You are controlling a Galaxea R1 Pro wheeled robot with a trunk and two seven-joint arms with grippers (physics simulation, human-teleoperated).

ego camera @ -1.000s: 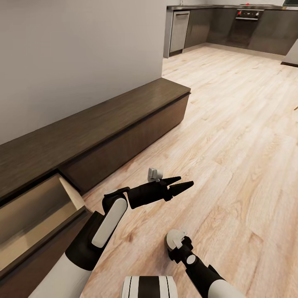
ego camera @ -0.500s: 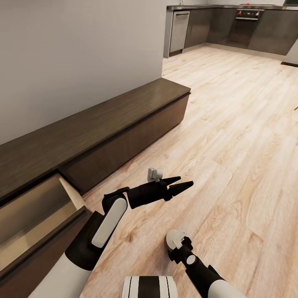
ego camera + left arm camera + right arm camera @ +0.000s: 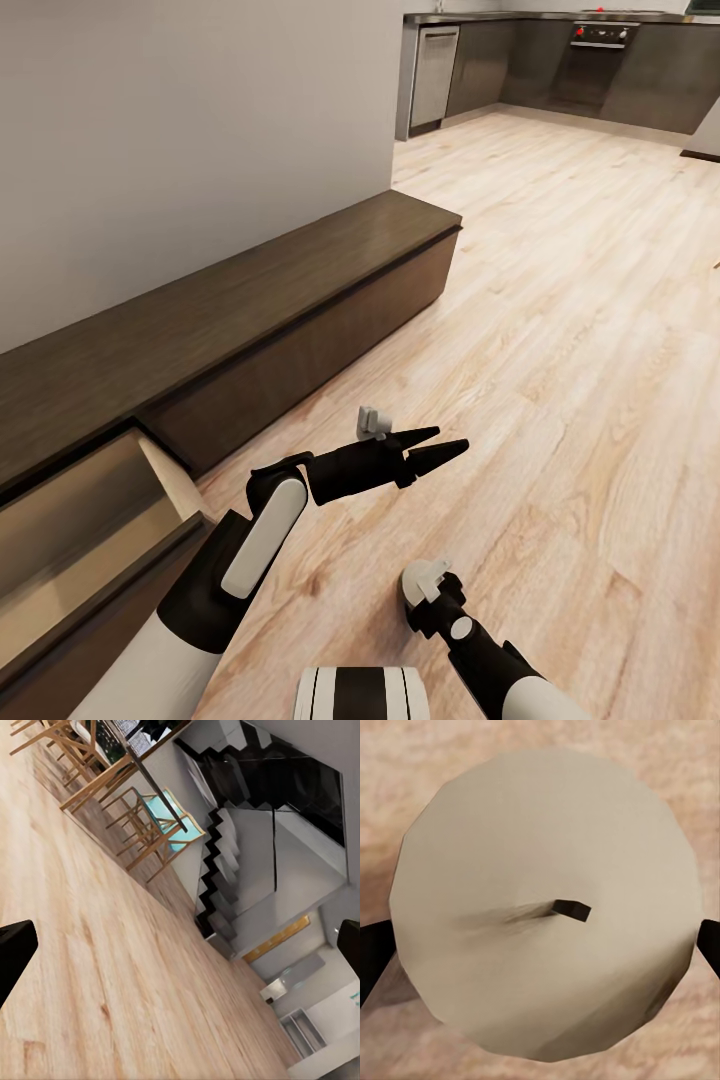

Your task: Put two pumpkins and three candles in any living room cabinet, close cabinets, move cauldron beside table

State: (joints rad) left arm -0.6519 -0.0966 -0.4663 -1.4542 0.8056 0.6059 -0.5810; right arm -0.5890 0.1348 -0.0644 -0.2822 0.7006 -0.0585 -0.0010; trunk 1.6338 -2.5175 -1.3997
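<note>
A long, low dark cabinet (image 3: 290, 290) runs along a grey wall, with one drawer (image 3: 90, 520) pulled open at the robot's left, showing its pale inside. The left gripper (image 3: 440, 445) hovers over the wood floor (image 3: 560, 330), fingers spread and holding nothing. The right gripper (image 3: 425, 580) hangs low near the robot's body, its fingers clamped on either side of a candle (image 3: 547, 904), whose pale round top faces the wrist camera.

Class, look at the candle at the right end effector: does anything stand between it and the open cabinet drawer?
Yes. The candle sits between the right end effector's fingers. In the head view the left arm crosses the gap towards the open drawer, so it likely stands in the way.
</note>
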